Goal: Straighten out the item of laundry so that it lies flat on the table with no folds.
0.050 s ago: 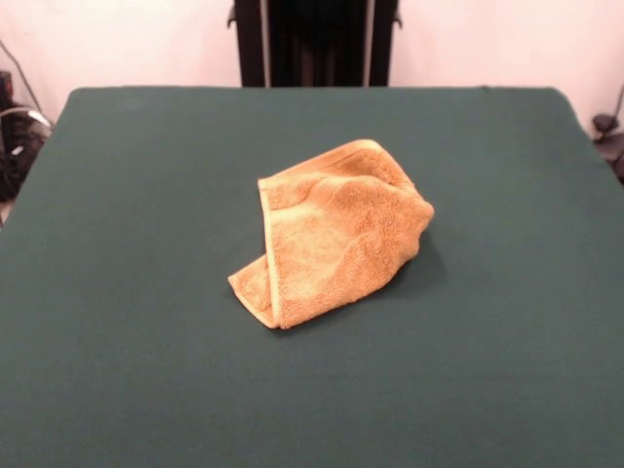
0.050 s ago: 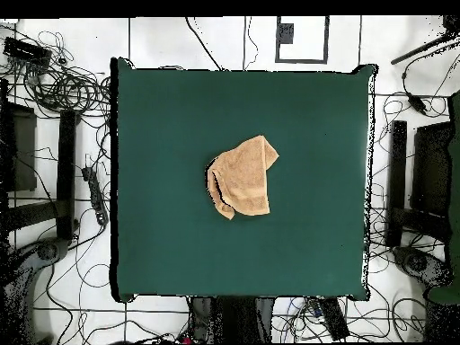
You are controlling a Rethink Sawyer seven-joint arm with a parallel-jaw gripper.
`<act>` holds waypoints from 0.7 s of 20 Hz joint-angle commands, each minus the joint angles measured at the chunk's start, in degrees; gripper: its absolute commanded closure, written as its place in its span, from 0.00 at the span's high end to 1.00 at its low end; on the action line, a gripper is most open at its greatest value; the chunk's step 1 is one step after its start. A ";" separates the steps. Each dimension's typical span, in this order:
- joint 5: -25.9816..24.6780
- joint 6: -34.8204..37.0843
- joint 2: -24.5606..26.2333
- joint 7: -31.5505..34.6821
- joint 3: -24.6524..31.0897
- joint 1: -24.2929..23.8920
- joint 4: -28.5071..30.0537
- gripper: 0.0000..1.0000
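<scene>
The towel [image 1: 331,234] lay folded over itself near the desk [image 1: 117,292] centre, a corner tucked at seven o'clock; we judged flattening wholly undone, and no end effector showed.

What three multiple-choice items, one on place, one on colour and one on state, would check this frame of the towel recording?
1. Where does the towel lie on the table?
A. near the middle
B. hanging over one edge
C. tucked into a corner

2. What colour is the table's cloth?
A. white
B. dark green
C. red

3. What state is the towel in?
A. spread flat in a single layer
B. rolled into a tight tube
C. folded over itself and bunched

Answers:
1 A: the overhead view shows green cloth on all sides of the towel.
2 B: the cover is plain dark green in both views.
3 C: a hemmed edge doubles over and layers pile up, so it is not yet flat.

The pincer shows in neither view.
</scene>
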 commanded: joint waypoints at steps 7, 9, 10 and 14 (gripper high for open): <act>2.39 12.05 -12.17 26.40 -12.21 0.14 4.49 1.00; 0.51 12.13 -11.76 25.05 -11.32 -0.22 3.67 1.00; 0.18 11.00 -11.23 26.20 -10.63 -0.03 3.96 1.00; -0.47 3.60 -10.37 33.94 -8.74 1.98 6.25 1.00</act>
